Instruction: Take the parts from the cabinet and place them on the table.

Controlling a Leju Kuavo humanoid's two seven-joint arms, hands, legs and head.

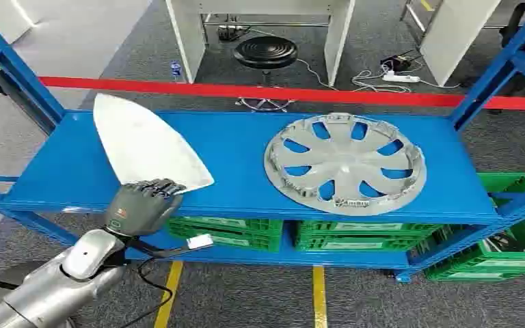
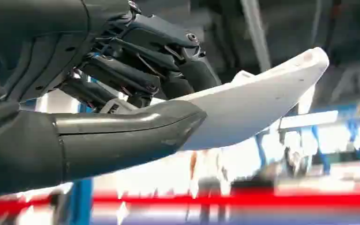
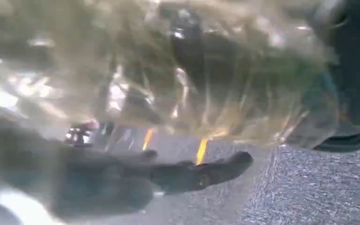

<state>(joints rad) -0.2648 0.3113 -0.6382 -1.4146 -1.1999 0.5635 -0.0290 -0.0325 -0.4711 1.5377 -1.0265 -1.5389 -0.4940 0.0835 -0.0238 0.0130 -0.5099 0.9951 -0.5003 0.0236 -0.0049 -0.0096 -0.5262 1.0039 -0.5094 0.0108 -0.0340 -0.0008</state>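
Two parts on the blue shelf: one white pointed panel at the left of the head view, and one silver wheel cover lying flat right of centre, well apart from each other. The panel sits tilted, wide end at the shelf's front edge, tip pointing to the upper left of the frame.

One robot hand in that view, the left hand, coming up from the lower left. It's gripping the panel's near edge. The left wrist view backs this up: thick thumb under the panel, darker fingers clamped on top, so the panel is pinched between them.

The right hand shows in its own wrist view as a dark blur over grey carpet with two yellow floor stripes behind it. Fingers look stretched out with nothing in them, but it's too smeared to say for sure, so I can't tell.

Other stuff: green crates on the lower shelf level, two stacks visible under the top board plus more sticking out at the lower right. One red tape line runs across behind the shelf. Behind that, upper middle, one black stool, one white desk frame, and one white power strip with cables at the upper right. Nothing sits between the hand and the panel.
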